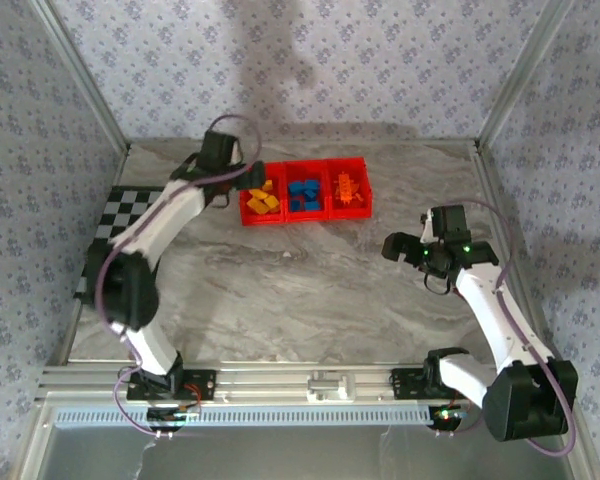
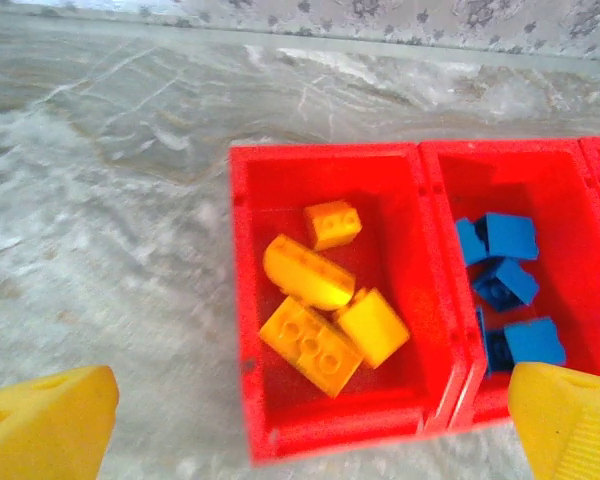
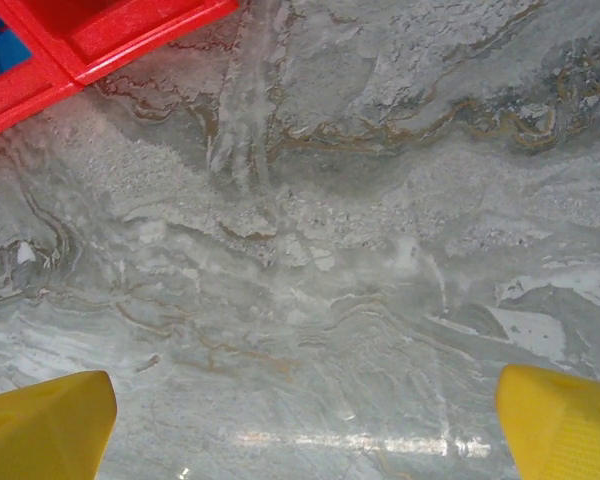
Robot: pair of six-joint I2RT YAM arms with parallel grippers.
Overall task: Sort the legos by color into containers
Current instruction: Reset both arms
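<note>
Three red containers stand joined in a row at the back of the table. The left one (image 1: pixel 261 223) (image 2: pixel 242 300) holds several yellow-orange legos (image 1: pixel 264 200) (image 2: pixel 320 290). Blue legos (image 1: pixel 303 195) (image 2: pixel 505 290) lie in the middle one (image 1: pixel 307 217) (image 2: pixel 500 175), and orange legos (image 1: pixel 347 188) in the right one (image 1: pixel 350 213). My left gripper (image 1: pixel 246 182) (image 2: pixel 310 440) hovers open over the left container's near end, nothing between its yellow fingers (image 2: pixel 45 425). My right gripper (image 1: pixel 392 247) (image 3: pixel 305 430) hangs open and empty above bare table, to the right of the containers.
A black-and-white checkered board (image 1: pixel 115 215) lies at the table's left edge. A corner of the red containers (image 3: pixel 110 30) shows at the upper left of the right wrist view. Patterned walls and metal rails close in the table.
</note>
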